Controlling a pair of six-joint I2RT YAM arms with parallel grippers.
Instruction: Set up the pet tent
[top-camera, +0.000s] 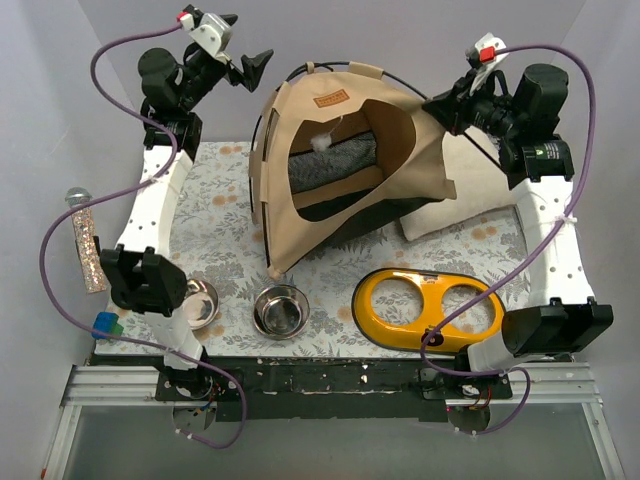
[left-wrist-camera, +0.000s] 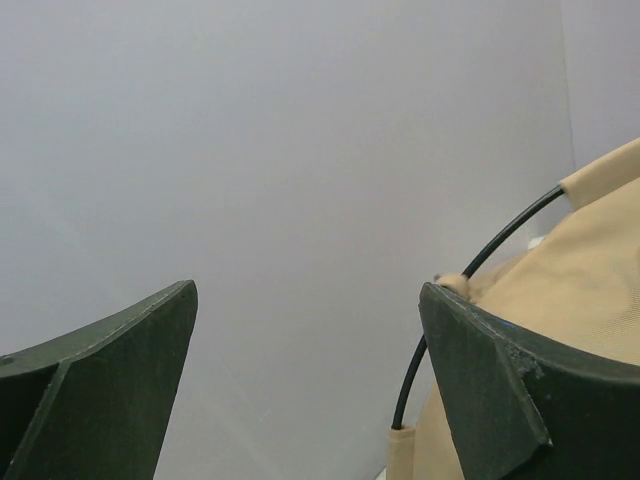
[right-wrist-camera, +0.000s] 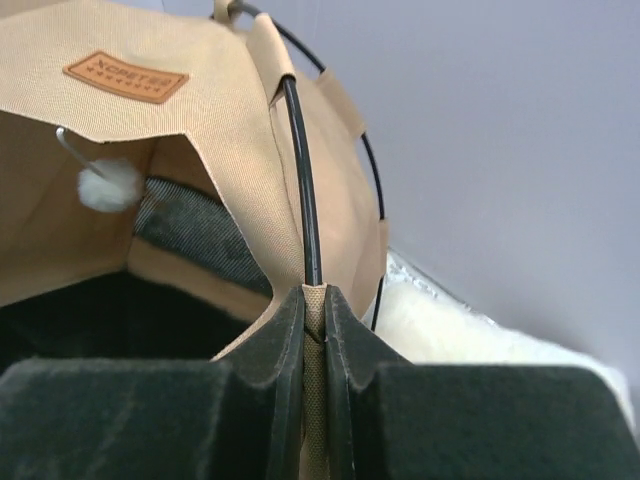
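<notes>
The pet tent (top-camera: 330, 160) is a tan pyramid held tilted over the back middle of the mat, arched doorway facing the front, a white pom-pom (top-camera: 322, 141) hanging inside. My right gripper (right-wrist-camera: 314, 300) is shut on a tan fabric sleeve of the tent (right-wrist-camera: 200, 150) where a thin black rod (right-wrist-camera: 303, 190) enters it, at the tent's right side (top-camera: 440, 105). My left gripper (top-camera: 250, 62) hovers open, raised just left of the tent's upper left edge and apart from it. Beside its right finger (left-wrist-camera: 520, 380) a curved black rod (left-wrist-camera: 500, 240) and tan fabric (left-wrist-camera: 580, 290) show.
A cream fluffy cushion (top-camera: 470, 195) lies behind the tent on the right. A yellow two-hole bowl stand (top-camera: 428, 308) and two steel bowls (top-camera: 282, 310) (top-camera: 198, 300) sit near the front edge. A glittery tube (top-camera: 88, 245) lies at the left, off the mat.
</notes>
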